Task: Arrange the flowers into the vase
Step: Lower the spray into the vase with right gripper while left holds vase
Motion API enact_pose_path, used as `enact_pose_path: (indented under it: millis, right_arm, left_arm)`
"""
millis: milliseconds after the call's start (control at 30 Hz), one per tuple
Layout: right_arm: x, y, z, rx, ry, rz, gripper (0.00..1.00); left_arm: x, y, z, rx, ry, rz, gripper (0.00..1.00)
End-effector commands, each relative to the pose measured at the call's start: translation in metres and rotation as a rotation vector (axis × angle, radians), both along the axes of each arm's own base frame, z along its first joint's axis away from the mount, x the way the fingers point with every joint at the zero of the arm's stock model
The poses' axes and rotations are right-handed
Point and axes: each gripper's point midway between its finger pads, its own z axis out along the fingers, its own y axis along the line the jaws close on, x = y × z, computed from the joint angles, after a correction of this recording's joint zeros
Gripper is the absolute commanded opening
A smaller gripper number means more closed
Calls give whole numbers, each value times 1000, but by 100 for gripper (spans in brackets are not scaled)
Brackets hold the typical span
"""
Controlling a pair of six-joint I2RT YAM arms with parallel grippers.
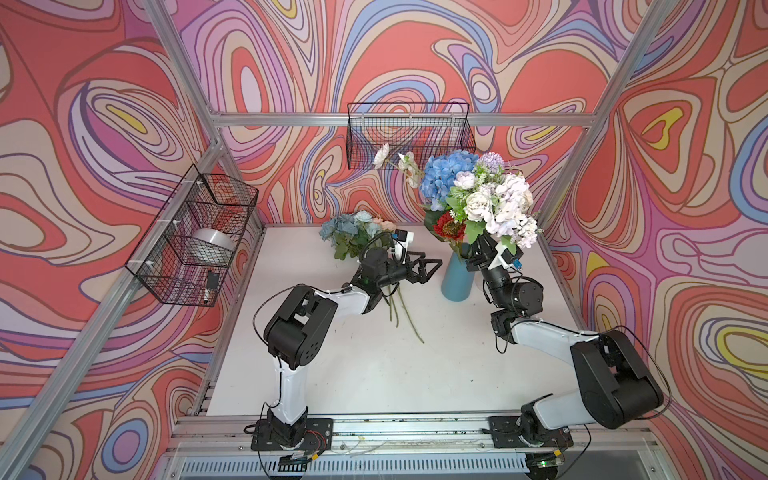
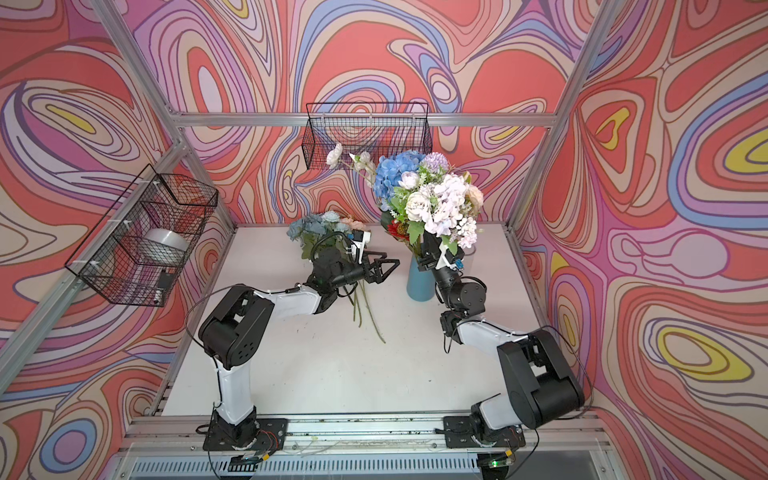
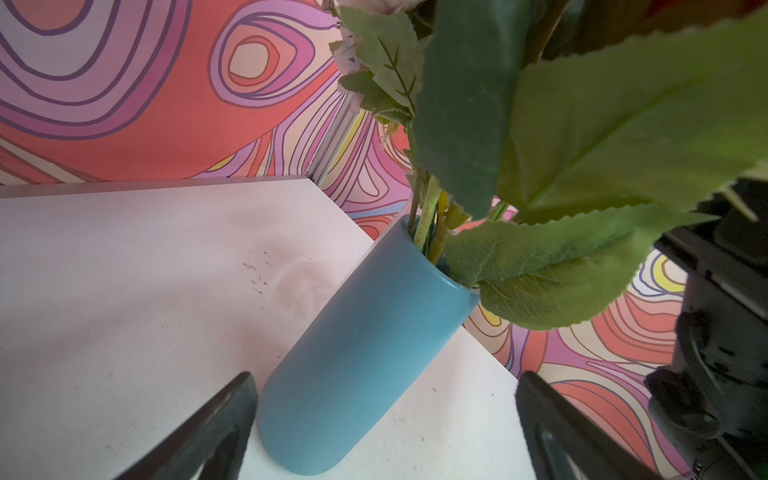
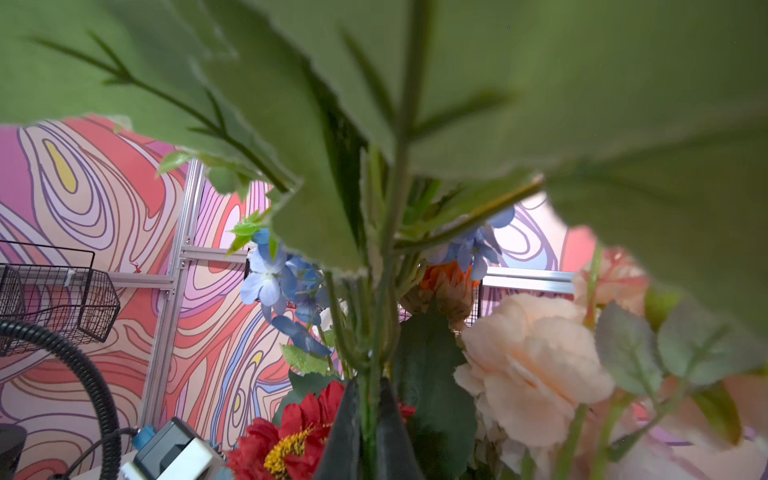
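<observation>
Your blue cylinder vase (image 1: 457, 282) holds most flowers (image 1: 478, 195); right tool (image 4: 369, 388) pinches a stem (image 4: 371, 357), left tool (image 1: 432, 271) wide; dusty-blue bunch (image 1: 351, 226), upper centre, unplaced.

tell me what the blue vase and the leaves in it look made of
Vase: likely glazed ceramic, maybe plastic; smooth, even teal skin with soft sheen. Leaves: probably fabric, matte; pressed veins and cleanly cut serrated edges.

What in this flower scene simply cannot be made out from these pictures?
- Stem ends: hidden inside the vase, every view.
- Right gripper: leaves of the flowers cover its jaws in both top views.
- Side basket contents: too small behind mesh, top views.
</observation>
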Motion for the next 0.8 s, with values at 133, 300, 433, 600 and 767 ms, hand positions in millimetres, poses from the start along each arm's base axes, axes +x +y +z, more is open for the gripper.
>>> enact_pose_path:
  millis: [133,300,433,600,767]
  right_arm:
    - [18,4,-6,-40,-14,-35,0]
    - [27,4,-14,-62,-2,-65,0]
    - [31,2,-26,-63,30,-85,0]
    - [34,-2,-49,-63,93,-97,0]
    - [34,-5,-76,-35,177,-82,0]
  left_arm:
    - [-4,-11,5,-5,-19,-47,100]
    - [-9,-16,-1,4,-17,-72,100]
    - [-15,-21,-6,20,-26,-89,100]
    - [-17,-28,-14,48,-39,-92,100]
    - [-13,-37,-17,69,-87,-73,100]
